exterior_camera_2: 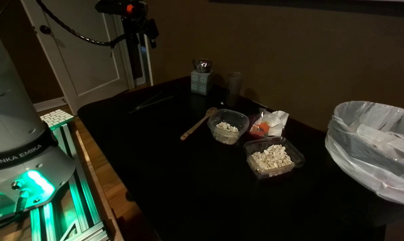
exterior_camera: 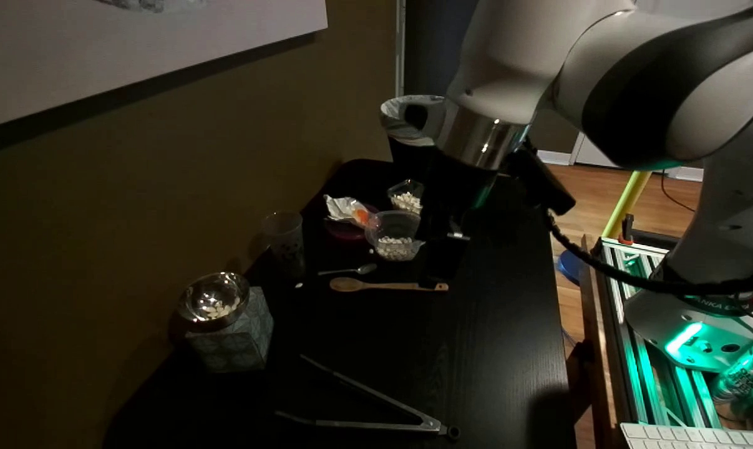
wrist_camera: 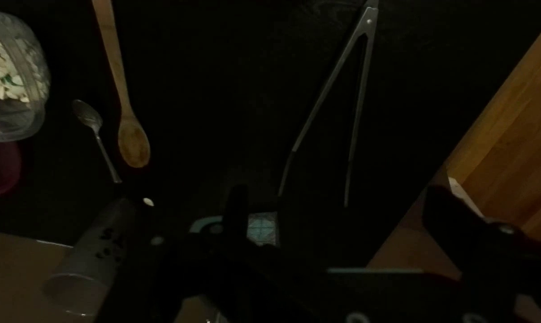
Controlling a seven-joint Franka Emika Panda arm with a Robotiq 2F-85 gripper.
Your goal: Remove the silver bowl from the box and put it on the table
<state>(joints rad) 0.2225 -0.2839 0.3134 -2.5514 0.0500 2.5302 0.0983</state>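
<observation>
Closest to the lens in the wrist view, my dark gripper (wrist_camera: pixel 336 192) has its two fingers spread wide, and I see the tips of the metal tongs (wrist_camera: pixel 367 23) in the gap, lying on the black table (wrist_camera: pixel 216 89) beyond. In both exterior views the silver bowl (exterior_camera: pixel 213 294) sits on top of the small grey box (exterior_camera: pixel 229 348), which stands on the table near the brown wall (exterior_camera: pixel 102 249), and in an exterior view I see pale pieces (exterior_camera: pixel 219 308) inside the bowl. From my wrist I catch a patterned patch of the box past one finger, but the light is so poor that I cannot make out the bowl there with confidence. A cloudy cup (exterior_camera: pixel 286 240) stands near the box. A wooden spoon (wrist_camera: pixel 133 141) and a small metal spoon (wrist_camera: pixel 88 115) lie just beside each other, near a clear tub (exterior_camera_2: pixel 224 138). I hang above the table, well apart from the bowl.
</observation>
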